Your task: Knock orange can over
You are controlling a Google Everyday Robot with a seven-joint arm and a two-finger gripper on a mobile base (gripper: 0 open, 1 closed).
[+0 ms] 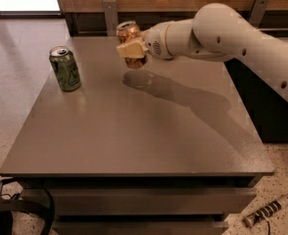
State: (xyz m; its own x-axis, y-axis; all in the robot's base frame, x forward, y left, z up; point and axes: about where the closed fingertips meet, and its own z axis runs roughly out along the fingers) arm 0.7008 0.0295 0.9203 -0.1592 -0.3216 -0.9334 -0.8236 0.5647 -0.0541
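Note:
The orange can (128, 35) is a copper-orange drink can with a silver top, at the far middle of the grey table (134, 131). My gripper (132, 49) reaches in from the right and is shut on the can, a cream finger (130, 49) lying across its front. The can is slightly tilted and looks raised off the tabletop, with its shadow (140, 80) falling on the table below it. My white arm (222, 33) crosses the upper right of the view.
A green can (65, 68) stands upright near the table's left edge. A wooden wall with metal brackets (109, 13) runs behind the table. Black headphones (7, 209) lie on the floor at lower left and a cable piece (266, 212) at lower right.

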